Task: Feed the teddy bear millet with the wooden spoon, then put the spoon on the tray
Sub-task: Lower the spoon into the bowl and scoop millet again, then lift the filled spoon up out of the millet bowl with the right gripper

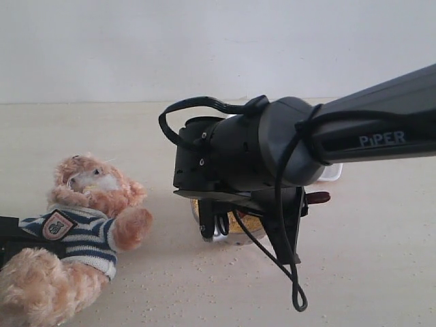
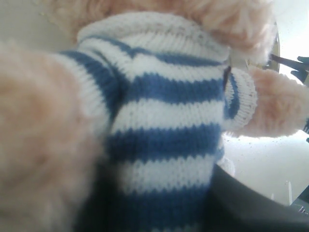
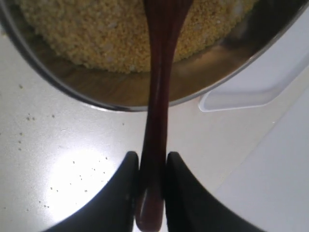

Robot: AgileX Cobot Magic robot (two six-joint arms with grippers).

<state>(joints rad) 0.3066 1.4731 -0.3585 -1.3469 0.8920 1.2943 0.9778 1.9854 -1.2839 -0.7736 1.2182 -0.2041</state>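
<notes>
Jaws on my right gripper point(image 3: 152, 159) are pinched narrow on the thin handle of the wooden spoon point(image 3: 158, 87), glossy and dark red-brown; its far end reaches over the yellow millet point(image 3: 91, 29) in the steel bowl point(image 3: 63, 84), with the white tray point(image 3: 251, 92) just beside the rim. On the left I cannot tell how the jaws stand; the teddy bear point(image 1: 82, 225), fluffy light brown in a navy-and-white striped shirt with a shield badge, fills that wrist view and lies apart from the bowl.
</notes>
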